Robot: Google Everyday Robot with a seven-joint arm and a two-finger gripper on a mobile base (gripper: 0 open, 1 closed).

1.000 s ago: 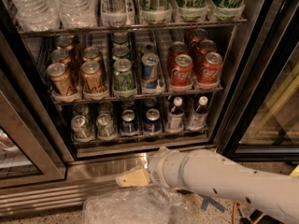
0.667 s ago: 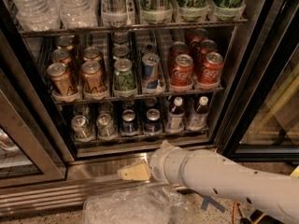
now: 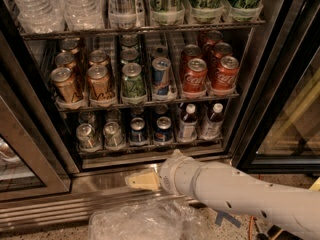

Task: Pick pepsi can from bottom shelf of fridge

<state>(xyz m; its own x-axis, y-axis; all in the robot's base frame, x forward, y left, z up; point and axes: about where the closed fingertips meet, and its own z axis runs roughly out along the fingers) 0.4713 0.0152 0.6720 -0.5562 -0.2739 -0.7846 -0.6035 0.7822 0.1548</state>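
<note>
The fridge stands open in front of me. On its bottom shelf the pepsi can, dark blue with a silver top, sits in a middle lane. A similar dark blue can stands just left of it. My gripper, pale yellow at the end of a white arm, hovers over the steel sill below and in front of the shelf. It points left, a little lower than the cans, and touches nothing.
Two silver cans fill the shelf's left lanes and two dark bottles the right. The rack above holds gold, green, pale blue and red cans. Crumpled clear plastic lies on the floor below the gripper. A glass door stands at right.
The gripper and arm have moved slightly, closer to the fridge's front lip. The cans have not moved.
</note>
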